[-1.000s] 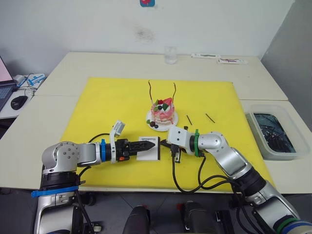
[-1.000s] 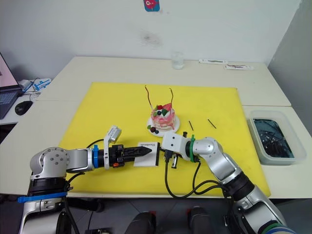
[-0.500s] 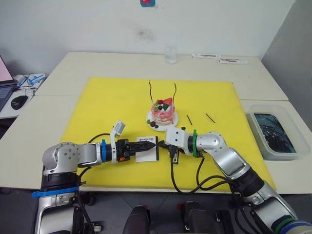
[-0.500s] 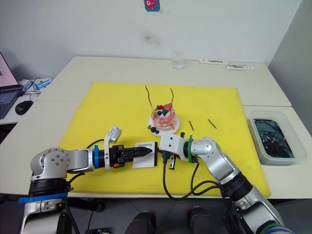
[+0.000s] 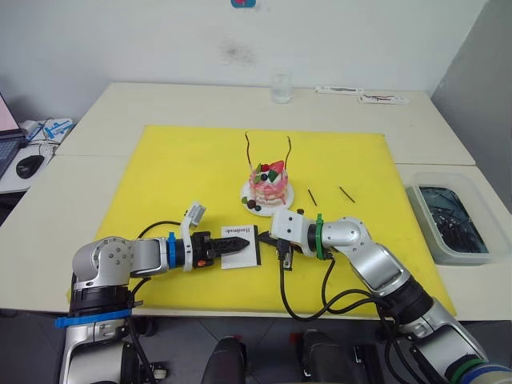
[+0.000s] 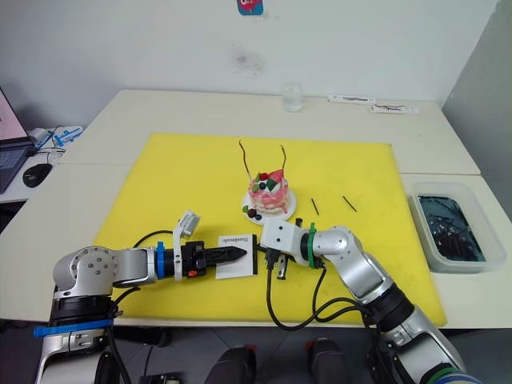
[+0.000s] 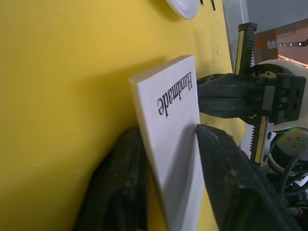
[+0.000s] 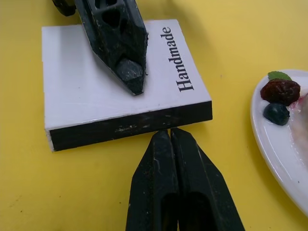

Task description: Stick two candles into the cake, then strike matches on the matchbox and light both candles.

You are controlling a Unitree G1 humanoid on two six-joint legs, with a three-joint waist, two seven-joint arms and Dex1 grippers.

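The white matchbox (image 5: pixel 238 246) lies on the yellow mat near its front edge, its black strip facing my right gripper. My left gripper (image 5: pixel 245 242) is closing around the matchbox (image 7: pixel 171 120), one finger (image 7: pixel 226 168) on each side. My right gripper (image 8: pixel 169 133) is shut, its tips touching the black strip (image 8: pixel 130 127). Behind them the pink cake (image 5: pixel 268 182) stands on a white plate (image 5: pixel 245 193), with two thin candles (image 5: pixel 248 149) (image 5: pixel 287 150) upright in it. Two dark matches (image 5: pixel 310 196) (image 5: pixel 346 193) lie on the mat to the cake's right.
A yellow mat (image 5: pixel 160 176) covers the table's middle. A glass (image 5: pixel 279 90) stands at the back, with flat packets (image 5: pixel 382 99) to its right. A clear tub (image 5: pixel 448 220) sits at the right edge. A mouse (image 5: pixel 29 166) lies far left.
My left gripper's fingers are closing from wide open around the matchbox. The right gripper stays shut against the box's black edge.
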